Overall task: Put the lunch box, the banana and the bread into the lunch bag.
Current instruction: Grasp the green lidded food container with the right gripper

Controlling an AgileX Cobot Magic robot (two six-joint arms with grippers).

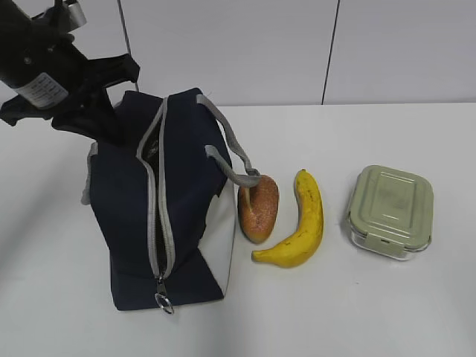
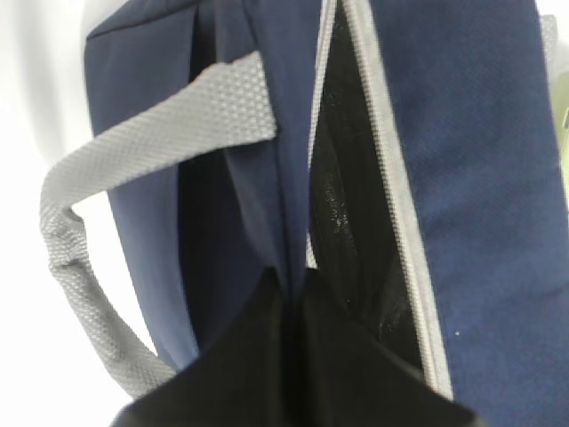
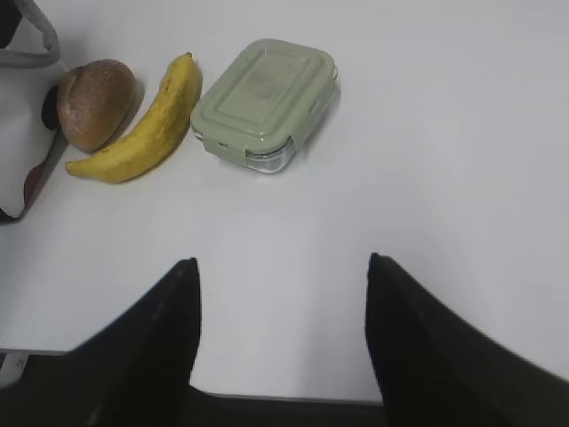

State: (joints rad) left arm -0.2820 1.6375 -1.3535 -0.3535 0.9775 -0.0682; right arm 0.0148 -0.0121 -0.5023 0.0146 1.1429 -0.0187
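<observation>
The navy lunch bag (image 1: 134, 216) stands on the table's left, its grey zipper undone and the slit narrow, the ring pull (image 1: 163, 303) at the near end. My left gripper (image 1: 104, 111) is at the bag's far end. In the left wrist view the left gripper (image 2: 291, 277) is shut on the blue fabric edge of the lunch bag (image 2: 498, 178), beside the dark opening. Right of the bag lie the bread (image 1: 259, 208), the banana (image 1: 305, 223) and the lunch box (image 1: 390, 210). My right gripper (image 3: 283, 262) hangs open above bare table, short of the lunch box (image 3: 264, 89), banana (image 3: 147, 133) and bread (image 3: 96, 102).
A grey strap handle (image 1: 234, 160) droops over the bag's right side onto the bread. Another handle (image 2: 89, 240) loops off the bag's other side. The white table (image 1: 387, 312) runs on to the right and front. The right arm does not show in the exterior view.
</observation>
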